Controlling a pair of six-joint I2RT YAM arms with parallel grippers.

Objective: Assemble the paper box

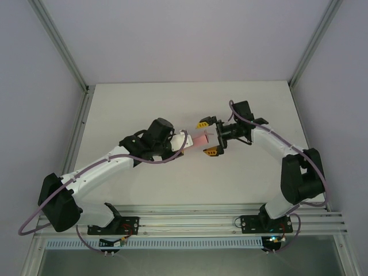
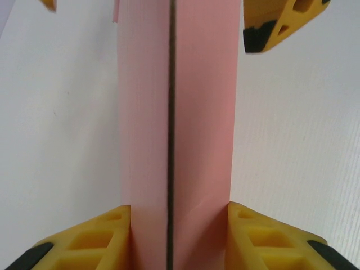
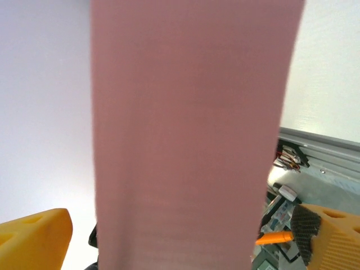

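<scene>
The pink paper box [image 1: 200,140] hangs above the middle of the table as a narrow folded piece. My left gripper [image 1: 191,141] is shut on its near end. In the left wrist view both yellow fingers [image 2: 264,236] press against the sides of the paper box [image 2: 202,112], which has a dark seam down its middle. My right gripper [image 1: 207,138] faces it from the right and is open, one finger on either side of the box's far end without touching. In the right wrist view the paper box [image 3: 191,135] stands between the wide-apart fingers [image 3: 34,239], blurred and very close.
The white table [image 1: 172,109] is bounded by grey walls and metal posts at the back corners. An aluminium rail [image 1: 190,221] carrying both arm bases runs along the near edge.
</scene>
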